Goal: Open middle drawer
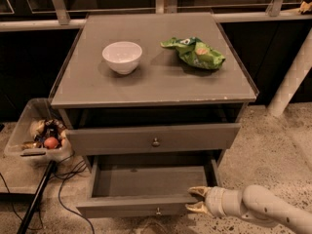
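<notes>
The grey cabinet (153,82) shows two drawer fronts. The upper front (122,140), with a round knob, stands slightly out. Below it the middle drawer (146,182) is pulled well out, its inside empty, with a small knob (157,211) on its front. Whatever lies beneath it is hidden. My gripper (194,200), on a white arm reaching in from the lower right, is at the right end of that drawer's front panel. Its fingers are apart, one above and one below the panel's top edge, holding nothing.
A white bowl (122,56) and a green chip bag (195,52) sit on the cabinet top. A clear plastic bin (36,130) with small items stands on the floor to the left, with a black pole and cables (53,179) beside it. A white post (292,77) stands at right.
</notes>
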### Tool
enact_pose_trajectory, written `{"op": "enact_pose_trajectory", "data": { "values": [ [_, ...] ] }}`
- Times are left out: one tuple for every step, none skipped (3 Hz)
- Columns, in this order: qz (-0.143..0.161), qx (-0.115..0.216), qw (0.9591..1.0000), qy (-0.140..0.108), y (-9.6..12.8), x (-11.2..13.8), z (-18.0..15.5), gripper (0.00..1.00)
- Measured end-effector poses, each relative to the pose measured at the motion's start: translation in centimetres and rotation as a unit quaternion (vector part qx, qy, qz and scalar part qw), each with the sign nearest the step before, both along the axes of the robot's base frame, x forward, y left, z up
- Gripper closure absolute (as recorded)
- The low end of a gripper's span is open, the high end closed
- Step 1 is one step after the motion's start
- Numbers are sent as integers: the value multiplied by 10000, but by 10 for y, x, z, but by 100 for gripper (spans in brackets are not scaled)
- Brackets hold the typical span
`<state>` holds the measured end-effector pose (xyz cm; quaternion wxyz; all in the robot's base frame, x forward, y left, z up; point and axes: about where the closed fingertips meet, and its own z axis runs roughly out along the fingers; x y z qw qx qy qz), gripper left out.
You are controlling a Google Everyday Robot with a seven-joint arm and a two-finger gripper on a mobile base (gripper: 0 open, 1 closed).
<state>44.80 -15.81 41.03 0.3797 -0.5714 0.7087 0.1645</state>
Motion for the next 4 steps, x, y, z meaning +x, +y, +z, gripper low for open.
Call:
{"op": "enact_pose_trajectory", "data": {
  "values": [
    [0,0,10000,0,0,0,0,37],
    [0,0,10000,0,0,0,0,61],
    [-45,9,10000,72,-8,-18,-9,83],
    [-45,9,10000,72,-8,-18,-4,100]
  ]
}}
